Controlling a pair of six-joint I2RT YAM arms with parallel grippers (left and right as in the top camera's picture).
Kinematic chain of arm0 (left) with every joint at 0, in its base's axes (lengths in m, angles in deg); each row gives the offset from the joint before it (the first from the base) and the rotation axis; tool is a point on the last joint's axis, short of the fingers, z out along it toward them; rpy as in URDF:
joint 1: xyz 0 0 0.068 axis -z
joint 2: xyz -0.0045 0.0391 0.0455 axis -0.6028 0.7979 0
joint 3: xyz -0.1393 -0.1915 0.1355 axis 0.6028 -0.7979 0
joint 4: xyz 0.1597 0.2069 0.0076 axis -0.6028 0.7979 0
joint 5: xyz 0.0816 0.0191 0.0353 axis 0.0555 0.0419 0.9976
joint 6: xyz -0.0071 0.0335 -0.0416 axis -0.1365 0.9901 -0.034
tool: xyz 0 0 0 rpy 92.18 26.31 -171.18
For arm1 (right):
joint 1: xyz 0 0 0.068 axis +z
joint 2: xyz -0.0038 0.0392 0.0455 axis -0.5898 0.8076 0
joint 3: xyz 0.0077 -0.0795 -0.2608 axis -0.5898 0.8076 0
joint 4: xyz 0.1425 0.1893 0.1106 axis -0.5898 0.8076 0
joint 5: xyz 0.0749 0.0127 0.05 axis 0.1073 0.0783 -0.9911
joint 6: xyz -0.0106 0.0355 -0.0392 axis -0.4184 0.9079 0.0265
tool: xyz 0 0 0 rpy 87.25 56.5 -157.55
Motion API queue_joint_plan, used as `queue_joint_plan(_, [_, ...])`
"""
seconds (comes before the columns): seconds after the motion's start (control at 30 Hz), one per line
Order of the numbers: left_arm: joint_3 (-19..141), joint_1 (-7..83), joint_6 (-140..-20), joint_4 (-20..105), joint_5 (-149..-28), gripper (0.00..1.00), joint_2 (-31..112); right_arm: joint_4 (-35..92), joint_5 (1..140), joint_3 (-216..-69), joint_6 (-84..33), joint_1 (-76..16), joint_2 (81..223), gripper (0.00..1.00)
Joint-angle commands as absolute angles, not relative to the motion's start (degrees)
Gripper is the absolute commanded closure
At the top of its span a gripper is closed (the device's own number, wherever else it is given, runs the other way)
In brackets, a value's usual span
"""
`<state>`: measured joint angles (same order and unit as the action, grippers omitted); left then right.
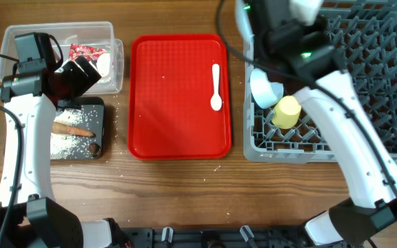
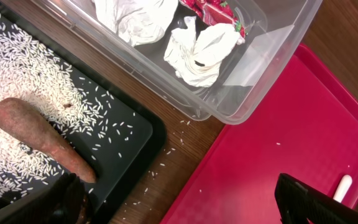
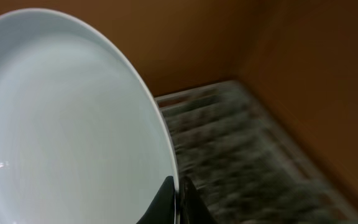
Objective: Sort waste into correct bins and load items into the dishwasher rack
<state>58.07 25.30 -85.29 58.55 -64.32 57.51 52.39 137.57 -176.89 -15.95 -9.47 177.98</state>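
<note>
Nearest, the shallow black rectangular tray held loose white rice grains and a brown sausage-like stick. The left gripper hung over its edge, jaws wide and empty. A white plastic spoon lay on the flat red serving tray. Farther back, the right gripper pinched the rim of a pale blue round plate above the square grey plastic dishwasher rack, which held a small yellow cup.
</note>
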Motion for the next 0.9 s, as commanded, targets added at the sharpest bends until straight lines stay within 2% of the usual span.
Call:
queue_joint_plan(0.0, [58.81,25.3,-84.4,58.44,-64.75,0.0,57.09,51.83,148.54,-175.32,-29.35,-16.37,180.58,0.96])
queue_joint_plan(0.27, [58.81,25.3,-84.4,58.44,-64.75,0.0,57.09,38.19,127.39,-174.36,-62.46,-32.09,185.84,0.96])
queue_joint_plan(0.43, [58.81,25.3,-84.4,58.44,-64.75,0.0,57.09,37.95,124.28,-174.36,-70.14,-35.69,192.93,0.96])
queue_joint_plan(0.6, [58.81,25.3,-84.4,58.44,-64.75,0.0,57.09,37.77,118.36,-174.34,-70.29,-36.28,196.99,0.94])
queue_joint_plan(0.7, [58.81,25.3,-84.4,58.44,-64.75,0.0,57.09,37.9,112.48,-174.38,-63.67,-36.33,196.95,0.45])
queue_joint_plan(0.77, [58.81,25.3,-84.4,58.44,-64.75,0.0,57.09,38.91,112.46,-174.42,-56.59,-36.33,195.75,0.07])
queue_joint_plan(0.8, [58.81,25.3,-84.4,58.44,-64.75,0.0,57.09,39.39,112.41,-174.44,-53.77,-36.33,194.28,0.0])
queue_joint_plan(0.87, [58.81,25.3,-84.4,58.44,-64.75,0.0,57.09,41.14,107.76,-174.64,-46.27,-36.31,189.12,0.0])
